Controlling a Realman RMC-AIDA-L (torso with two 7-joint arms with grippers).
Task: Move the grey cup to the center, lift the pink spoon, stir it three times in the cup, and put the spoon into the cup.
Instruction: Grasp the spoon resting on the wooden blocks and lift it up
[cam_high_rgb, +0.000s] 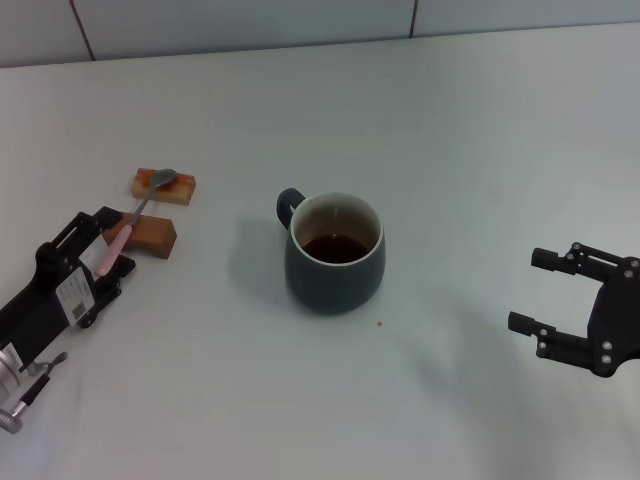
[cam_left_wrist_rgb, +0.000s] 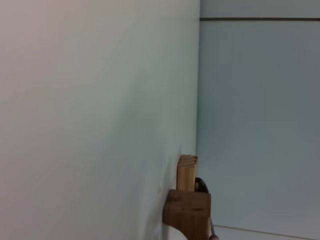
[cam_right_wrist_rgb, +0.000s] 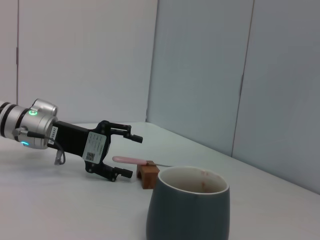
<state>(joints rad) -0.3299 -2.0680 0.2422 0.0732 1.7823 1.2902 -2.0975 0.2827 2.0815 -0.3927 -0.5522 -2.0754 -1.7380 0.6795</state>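
I have the white table (cam_high_rgb: 470, 130) in front of me, and the grey cup (cam_high_rgb: 334, 255) already stands about in the middle of it, handle turned toward the far left. So I judge the cup move is done and the spoon pick-up is the step in hand.

My left gripper (cam_high_rgb: 105, 250) lies low at the table's left side, jaws spread, with the handle end of the pink spoon (cam_high_rgb: 118, 243) between them. The right wrist view shows the same: the fingers (cam_right_wrist_rgb: 132, 137) are parted above and below the pink handle, not pinching it yet. My right gripper (cam_high_rgb: 560, 300) hovers well apart from the cup on the right, jaws spread and empty; I count it as idle.

The spoon rests across two small brown blocks (cam_high_rgb: 163, 184), its metal bowl on the farther block and its handle over the nearer one, pointing toward my left gripper. That keeps the handle clear of the table, which should help the pinch.

Next I need to close the left jaws on the handle, lift it straight off the blocks without dragging them, then carry it over the cup.

The cup holds dark brown liquid (cam_high_rgb: 334, 247), sitting low, well below the off-white rim.
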